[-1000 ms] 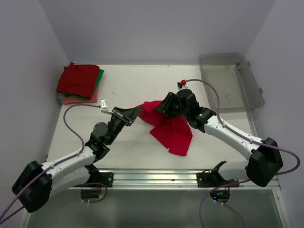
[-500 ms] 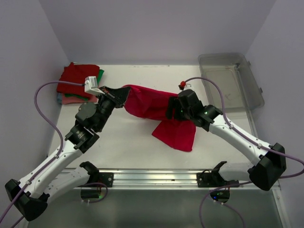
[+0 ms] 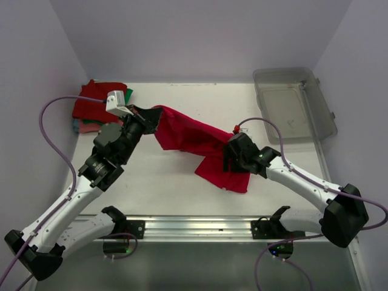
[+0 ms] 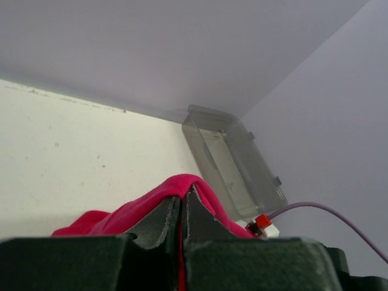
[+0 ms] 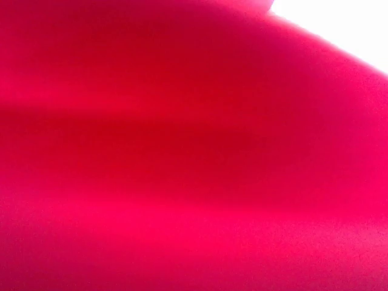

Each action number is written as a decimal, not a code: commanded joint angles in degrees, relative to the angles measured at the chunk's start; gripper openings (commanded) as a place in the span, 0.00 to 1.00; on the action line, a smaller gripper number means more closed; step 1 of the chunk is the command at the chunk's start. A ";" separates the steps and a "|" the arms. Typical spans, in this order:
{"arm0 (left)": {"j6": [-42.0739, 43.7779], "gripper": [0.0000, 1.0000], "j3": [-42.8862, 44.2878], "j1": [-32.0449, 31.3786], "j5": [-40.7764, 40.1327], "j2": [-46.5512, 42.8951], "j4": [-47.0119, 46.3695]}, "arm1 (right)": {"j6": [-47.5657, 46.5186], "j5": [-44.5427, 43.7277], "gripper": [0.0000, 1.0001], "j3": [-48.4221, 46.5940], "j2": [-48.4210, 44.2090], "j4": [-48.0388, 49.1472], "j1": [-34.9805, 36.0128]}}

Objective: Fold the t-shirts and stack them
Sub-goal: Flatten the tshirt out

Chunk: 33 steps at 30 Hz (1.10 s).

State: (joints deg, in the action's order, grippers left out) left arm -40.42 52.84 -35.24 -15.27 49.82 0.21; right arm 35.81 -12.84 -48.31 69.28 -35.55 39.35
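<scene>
The crimson-pink t-shirt (image 3: 194,139) hangs stretched between my two grippers above the table's middle. My left gripper (image 3: 153,116) is shut on its upper left end; in the left wrist view the fingers (image 4: 163,221) pinch the cloth (image 4: 130,212). My right gripper (image 3: 229,156) is at the shirt's lower right end, its jaws part open over the cloth. The right wrist view is filled with the crimson-pink cloth (image 5: 182,151). A stack of folded dark red (image 3: 85,104), green and salmon-pink (image 3: 77,126) t-shirts lies at the back left, partly behind my left arm.
A clear grey plastic bin (image 3: 295,103) stands at the back right, also in the left wrist view (image 4: 233,163). Purple cables loop from both arms. A metal rail (image 3: 194,225) runs along the table's near edge.
My left gripper swung up and to the back left with the shirt's end, stretching the shirt out. My right gripper moved nearer and slightly right over the other end.
</scene>
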 commanded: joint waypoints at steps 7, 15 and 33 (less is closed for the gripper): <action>6.32 0.00 8.51 1.05 -4.86 -1.39 4.71 | -0.22 -2.64 0.72 -5.03 13.60 4.43 -0.42; 8.43 0.00 10.00 1.23 -8.55 -3.07 8.14 | -1.70 -1.66 0.69 -3.71 13.26 4.80 -0.42; 10.53 0.00 10.35 1.67 -14.34 -2.80 12.00 | -0.30 -16.43 0.75 -10.49 3.85 -19.20 -0.42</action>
State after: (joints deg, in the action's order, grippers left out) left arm -33.10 60.03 -34.50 -24.45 47.72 12.03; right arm 34.41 -26.02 -56.99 75.40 -49.52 39.24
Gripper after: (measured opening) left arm 0.012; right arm 0.744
